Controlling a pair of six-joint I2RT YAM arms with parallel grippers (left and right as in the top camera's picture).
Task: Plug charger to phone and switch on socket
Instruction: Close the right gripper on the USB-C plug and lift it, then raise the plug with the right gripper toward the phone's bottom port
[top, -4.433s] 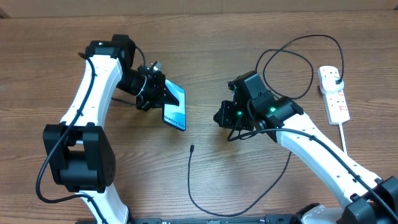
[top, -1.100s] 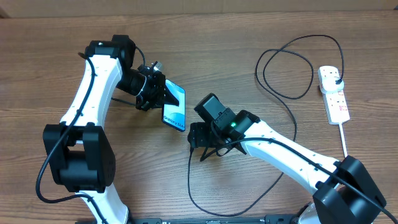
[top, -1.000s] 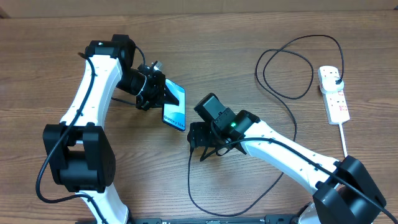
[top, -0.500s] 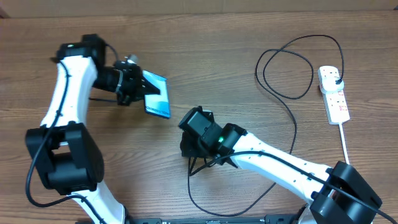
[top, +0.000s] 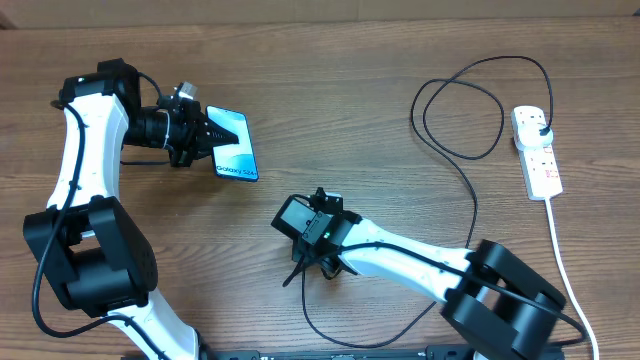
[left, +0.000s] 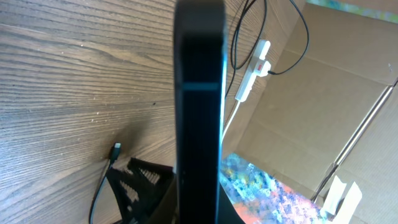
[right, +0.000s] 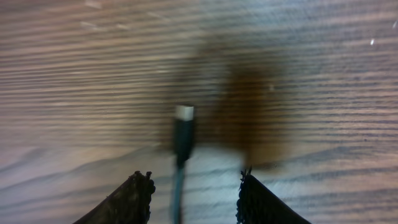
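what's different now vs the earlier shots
The left end effector, shut on the phone, carried it left and farther back. The right end effector swung left and nearer, over the charger's connector tip, fingers open either side, not gripping. The socket stayed put.

"Galaxy S24" on phone (top: 232, 150) scrn

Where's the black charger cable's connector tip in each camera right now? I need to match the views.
Overhead: not visible, apparently under the right gripper, lower centre; the thin black charger cable trails out below.
Left wrist: connector tip lower left, left of the slim dark-rimmed phone.
Right wrist: tip at centre, between the fingers.
Shared landmark: the right gripper's black fingers, next to it throughout.
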